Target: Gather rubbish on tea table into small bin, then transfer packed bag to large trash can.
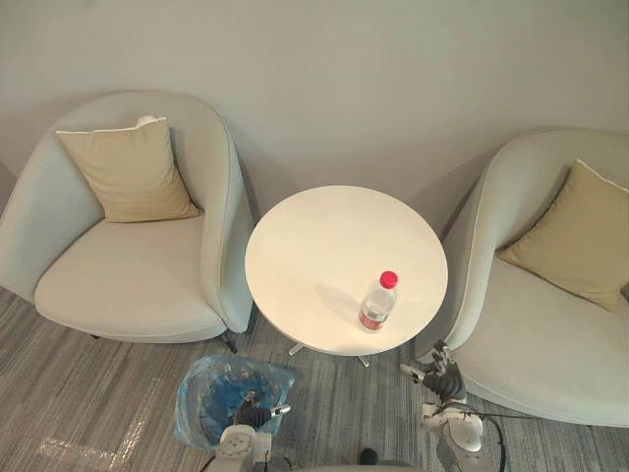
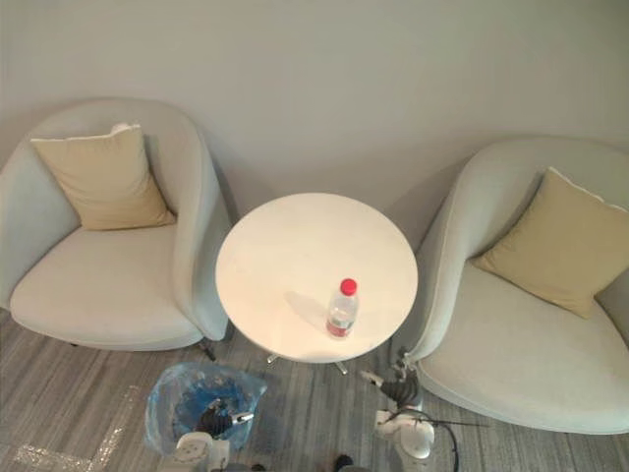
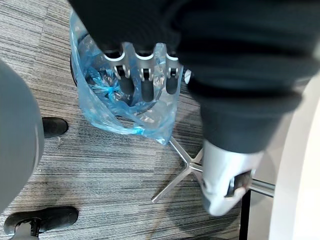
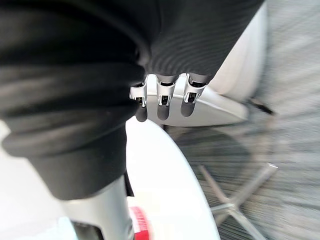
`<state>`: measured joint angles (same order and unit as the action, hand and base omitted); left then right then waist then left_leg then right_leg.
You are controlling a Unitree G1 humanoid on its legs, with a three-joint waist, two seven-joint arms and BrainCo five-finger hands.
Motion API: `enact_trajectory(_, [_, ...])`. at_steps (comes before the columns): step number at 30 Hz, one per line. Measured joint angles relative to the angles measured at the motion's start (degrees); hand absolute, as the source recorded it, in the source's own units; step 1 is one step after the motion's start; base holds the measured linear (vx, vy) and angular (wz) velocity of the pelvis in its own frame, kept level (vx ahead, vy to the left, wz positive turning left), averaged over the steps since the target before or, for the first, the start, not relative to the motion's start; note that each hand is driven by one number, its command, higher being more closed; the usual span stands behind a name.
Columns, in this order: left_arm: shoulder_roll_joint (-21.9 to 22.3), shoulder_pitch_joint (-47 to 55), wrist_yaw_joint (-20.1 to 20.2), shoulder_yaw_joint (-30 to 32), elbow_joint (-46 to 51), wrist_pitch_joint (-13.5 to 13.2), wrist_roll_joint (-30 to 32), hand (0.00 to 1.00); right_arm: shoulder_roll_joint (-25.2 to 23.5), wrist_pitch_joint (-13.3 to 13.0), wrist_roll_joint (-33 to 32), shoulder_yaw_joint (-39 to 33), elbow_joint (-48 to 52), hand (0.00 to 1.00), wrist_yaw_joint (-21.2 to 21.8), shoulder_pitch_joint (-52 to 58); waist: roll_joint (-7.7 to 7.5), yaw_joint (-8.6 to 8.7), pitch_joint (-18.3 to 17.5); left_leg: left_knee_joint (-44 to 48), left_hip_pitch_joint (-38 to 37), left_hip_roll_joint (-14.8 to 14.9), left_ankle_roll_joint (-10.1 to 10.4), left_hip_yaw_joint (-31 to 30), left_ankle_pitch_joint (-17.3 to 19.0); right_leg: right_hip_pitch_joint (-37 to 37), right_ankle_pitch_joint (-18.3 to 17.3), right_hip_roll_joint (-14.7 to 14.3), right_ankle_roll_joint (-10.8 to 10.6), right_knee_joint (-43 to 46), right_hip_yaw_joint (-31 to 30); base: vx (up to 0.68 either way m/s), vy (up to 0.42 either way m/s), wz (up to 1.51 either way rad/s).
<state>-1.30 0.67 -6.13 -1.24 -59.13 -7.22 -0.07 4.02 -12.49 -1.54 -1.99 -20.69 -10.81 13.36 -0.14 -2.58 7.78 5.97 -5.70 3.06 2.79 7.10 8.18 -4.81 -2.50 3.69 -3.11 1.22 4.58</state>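
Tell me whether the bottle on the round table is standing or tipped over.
Upright. The bottle stands on its base on the table near its front edge, red cap on top.

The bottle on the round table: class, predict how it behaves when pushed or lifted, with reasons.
Standing tall and narrow, the bottle would probably tip if pushed near its red cap. Once down, its round body would likely roll, and the near edge of the table is close. Its clear plastic suggests it is light and may dent.
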Motion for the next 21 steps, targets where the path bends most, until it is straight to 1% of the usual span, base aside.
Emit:
enact_trajectory(1, [-0.12,0.04,0.01,-0.49,0.01,-0.09,0.04,0.00,0.04,-0.27,1.98,-0.02,0.17,0.00,-0.62,-0.16,-0.03,0.00,-0.03,0.01,0.36,-0.01,0.00,-0.08,0.00,0.04,0.28,-0.03,0.03,-0.57,0.04,0.00,0.000,0.00])
enact_trajectory(2, [-0.14,0.04,0.02,-0.61,0.02,-0.11,0.06,0.00,0.05,-0.28,2.21,-0.03,0.17,0.00,-0.70,-0.16,-0.03,0.00,-0.03,0.01,0.45,-0.01,0.00,-0.09,-0.01,0.08,0.37,-0.04,0.04,-0.67,0.05,0.00,0.000,0.00])
enact_trajectory(4, [-0.41,0.05,0.08,-1.65,-0.01,-0.56,0.09,0.00,0.07,-0.16,5.77,0.10,1.38,0.00,-1.47,-0.20,0.00,-0.05,-0.05,-0.01,1.46,-0.11,-0.04,-0.21,-0.32,0.54,1.37,-0.07,0.14,-1.89,0.02,0.00,0.000,0.00])
enact_trajectory(9, [-1.70,0.04,0.21,-4.42,-0.09,-0.96,0.98,0.00,1.53,-0.23,7.96,0.55,2.75,0.00,-1.56,-3.16,-0.22,-0.13,-0.11,-1.16,2.19,-0.49,-0.19,-1.99,-1.60,0.61,2.88,-0.05,0.35,-3.88,0.63,-0.03,-0.018,0.06])
enact_trajectory(13, [-2.05,0.02,0.36,-4.99,-0.09,-1.10,1.11,0.00,3.16,-0.19,8.15,2.35,1.54,0.00,-1.57,-6.11,-0.23,-0.33,-0.10,-1.48,2.81,-0.65,-0.25,-3.30,-2.28,0.25,3.79,-0.05,0.50,-5.16,1.65,-0.04,-0.020,0.14])
enact_trajectory(16, [-2.32,0.02,0.37,-5.48,-0.11,-1.11,1.10,0.00,3.32,-0.21,8.13,2.78,1.15,0.00,-1.61,-7.92,-0.22,-0.32,-0.09,-1.85,3.05,-0.77,-0.18,-4.71,-2.75,-0.10,4.20,-0.06,0.55,-5.79,2.64,-0.04,-0.020,0.16])
enact_trajectory(21, [-2.45,-0.01,0.57,-5.47,-0.08,-1.13,1.08,0.00,3.34,-0.12,7.64,2.86,-3.04,0.00,-2.21,-11.44,-0.19,-0.56,-0.07,-3.28,3.55,-0.85,0.20,-5.91,-3.88,0.64,4.31,-0.07,0.66,-5.80,3.60,-0.04,-0.017,0.11])
